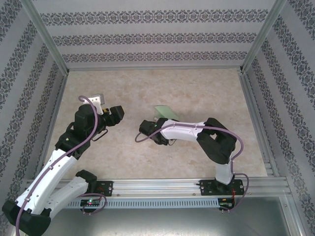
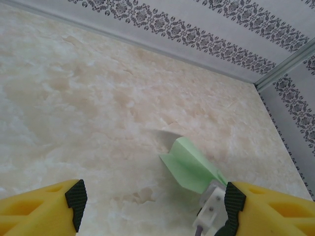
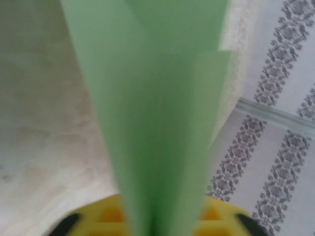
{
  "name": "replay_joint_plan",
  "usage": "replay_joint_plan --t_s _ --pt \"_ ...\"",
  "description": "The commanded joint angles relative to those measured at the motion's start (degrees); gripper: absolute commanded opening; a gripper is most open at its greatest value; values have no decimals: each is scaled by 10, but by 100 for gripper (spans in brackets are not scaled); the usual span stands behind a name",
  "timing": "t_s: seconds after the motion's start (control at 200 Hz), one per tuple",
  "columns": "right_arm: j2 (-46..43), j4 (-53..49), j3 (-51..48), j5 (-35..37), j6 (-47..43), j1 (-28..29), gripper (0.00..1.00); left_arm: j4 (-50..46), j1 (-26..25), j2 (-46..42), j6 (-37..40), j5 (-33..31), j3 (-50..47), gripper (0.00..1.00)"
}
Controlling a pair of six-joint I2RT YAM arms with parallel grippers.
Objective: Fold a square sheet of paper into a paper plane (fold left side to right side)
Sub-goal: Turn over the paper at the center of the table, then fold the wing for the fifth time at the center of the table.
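The square sheet of paper stands folded into a pale mint-green paper plane (image 1: 166, 112). It sticks up off the table, its narrow end between the yellow fingers of my right gripper (image 1: 156, 123). In the right wrist view the paper plane (image 3: 152, 98) rises blurred from the middle of the right gripper (image 3: 157, 227) and hides the gap between the fingers. From the left wrist the paper plane (image 2: 189, 167) shows with creased wings spread, a shadow behind it. My left gripper (image 2: 155, 204) is open and holds nothing, well to the left of the plane. In the top view the left gripper (image 1: 116, 114) points toward it.
The marbled beige table (image 1: 206, 93) is walled by patterned panels (image 1: 157, 39) on three sides, with a metal rail (image 1: 187, 184) along the near edge. The right arm's white link (image 1: 184, 130) reaches leftward across the middle.
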Motion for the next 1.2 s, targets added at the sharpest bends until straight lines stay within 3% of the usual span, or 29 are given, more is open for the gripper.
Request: replay_joint_plan --t_s 0.0,0.07,0.185,0.33,0.425,0.58,0.699,0.799,1.019,1.194 --pt "-30 -25 -15 -87 13 19 42 -2 4 5 13 -7 -3 77" --pt "-58 -27 -25 -153 17 29 60 4 5 11 7 -1 -7 77" --pt "-114 -21 -44 -268 22 32 80 31 5 26 -18 21 -23 78" --pt "-207 8 -76 -353 35 25 93 66 5 68 -53 57 -42 78" --pt "-278 49 -103 -400 54 -7 98 133 4 116 -88 116 -65 77" --pt "-396 148 -158 -465 115 -100 98 252 -12 233 -145 203 -75 76" --pt "-478 261 -225 -551 185 -193 98 278 -47 329 -168 214 -36 77" --pt "-526 330 -282 -584 241 -250 98 282 -74 398 -188 209 6 80" --pt "-579 360 -358 -637 310 -332 98 276 -110 537 -226 199 98 83" --pt "-604 362 -394 -688 325 -376 98 271 -116 610 -234 204 153 77"
